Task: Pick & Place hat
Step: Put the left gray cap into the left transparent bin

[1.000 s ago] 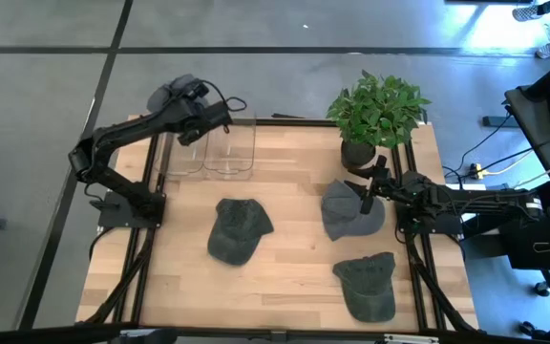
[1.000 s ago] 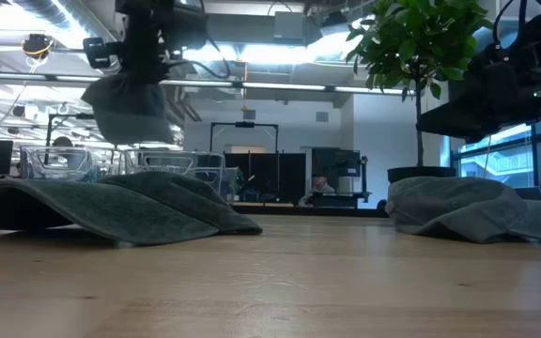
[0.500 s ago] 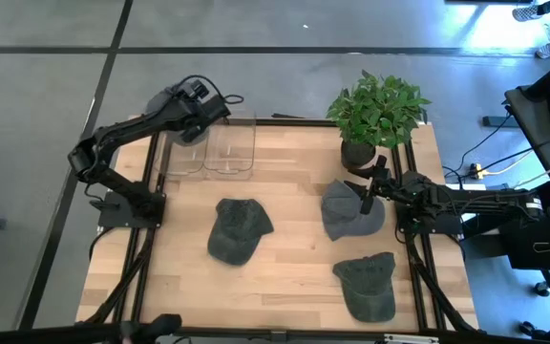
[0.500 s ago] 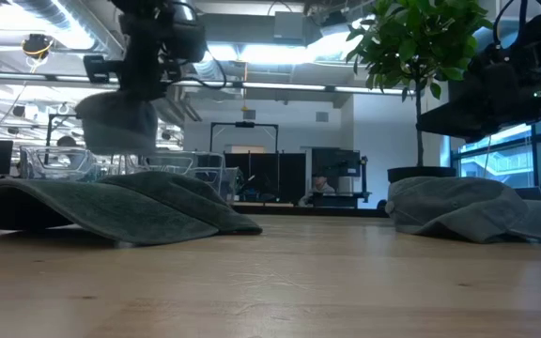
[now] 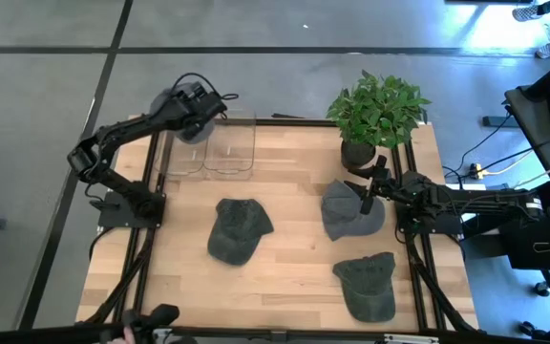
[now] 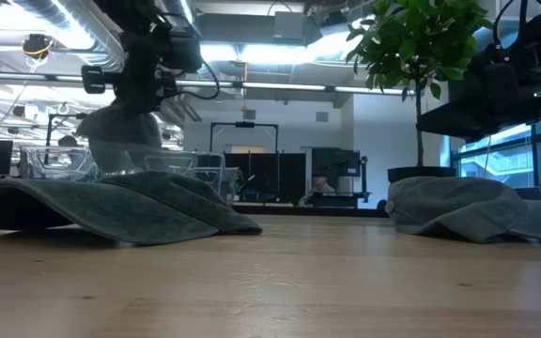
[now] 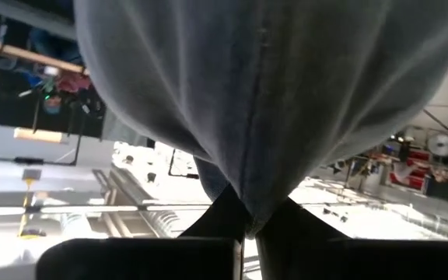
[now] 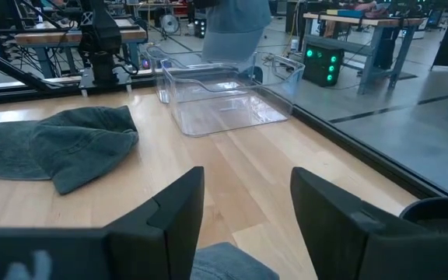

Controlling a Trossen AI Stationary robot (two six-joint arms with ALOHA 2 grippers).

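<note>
Light wood table (image 5: 294,263) on a black frame, grey floor around it. Left hand (image 5: 195,98) is raised at the table's far left corner, pinched tight on a grey hat (image 7: 271,93); the hat hangs from the fingers, just above the clear bin (image 5: 184,153). A second clear bin (image 5: 230,151) sits touching it on the right; both look empty from above. Right hand (image 5: 366,186) rests low at the right side, fingers part open, over a grey hat lying on the table (image 5: 349,210) near the potted plant (image 5: 375,113). Dark green hat (image 5: 237,229) lies mid-table, another dark green hat (image 5: 369,285) at the near right, well apart from each other. Low view: room behind is an open workshop, ceiling strip lights, ducts, black racks, a person (image 6: 319,185) seated far back. Right wrist view shows benches and green lights (image 8: 317,56) beyond the table edge.
</note>
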